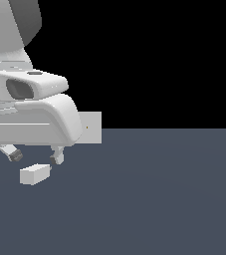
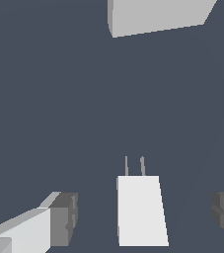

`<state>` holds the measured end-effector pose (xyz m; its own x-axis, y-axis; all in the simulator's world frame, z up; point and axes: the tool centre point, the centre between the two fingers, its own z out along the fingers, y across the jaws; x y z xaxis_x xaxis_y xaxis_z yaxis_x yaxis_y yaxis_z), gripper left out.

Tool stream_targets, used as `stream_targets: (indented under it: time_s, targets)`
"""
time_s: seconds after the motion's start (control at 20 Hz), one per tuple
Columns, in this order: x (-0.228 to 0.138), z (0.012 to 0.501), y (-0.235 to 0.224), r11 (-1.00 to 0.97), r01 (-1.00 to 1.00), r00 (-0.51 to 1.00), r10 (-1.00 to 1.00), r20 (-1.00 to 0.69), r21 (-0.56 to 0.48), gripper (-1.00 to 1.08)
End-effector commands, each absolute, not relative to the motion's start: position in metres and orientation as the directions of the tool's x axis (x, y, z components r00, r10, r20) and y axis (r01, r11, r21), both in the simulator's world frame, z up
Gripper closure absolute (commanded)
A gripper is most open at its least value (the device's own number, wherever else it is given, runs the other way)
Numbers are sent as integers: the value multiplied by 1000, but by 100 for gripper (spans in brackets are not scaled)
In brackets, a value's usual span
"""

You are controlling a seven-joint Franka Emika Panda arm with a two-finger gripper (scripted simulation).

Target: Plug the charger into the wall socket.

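The charger (image 1: 34,174) is a small off-white block lying on the dark floor; in the wrist view the charger (image 2: 141,210) shows two thin grey prongs pointing toward the wall socket (image 2: 158,16). The wall socket (image 1: 91,128) is an upright off-white square plate with a tiny dot, partly hidden behind my arm in the exterior view. My gripper (image 1: 36,157) hangs open just above the charger, a finger on either side and neither touching it. In the wrist view the gripper (image 2: 145,217) has its fingers (image 2: 64,218) wide apart around the block.
The dark grey floor (image 1: 159,199) stretches toward the exterior view's right. The arm's white body (image 1: 30,109) fills the exterior view's upper left and covers part of the socket plate.
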<state>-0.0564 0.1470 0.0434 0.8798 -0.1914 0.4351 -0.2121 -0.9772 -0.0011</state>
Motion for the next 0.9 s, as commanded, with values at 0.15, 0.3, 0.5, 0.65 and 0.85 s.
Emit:
stream_targets:
  time_s: [0.15, 0.3, 0.5, 0.65, 0.85]
  targets:
    - [-57, 20, 147, -977, -213, 880, -193, 434, -1, -92]
    - [-57, 14, 147, -977, -213, 880, -193, 435, -1, -92]
    - [-57, 11, 147, -977, -213, 880, -193, 435, -1, 108]
    - [-57, 11, 147, -977, -213, 880, -193, 435, -1, 108]
    - [-57, 11, 147, -977, -213, 880, -193, 435, -1, 108]
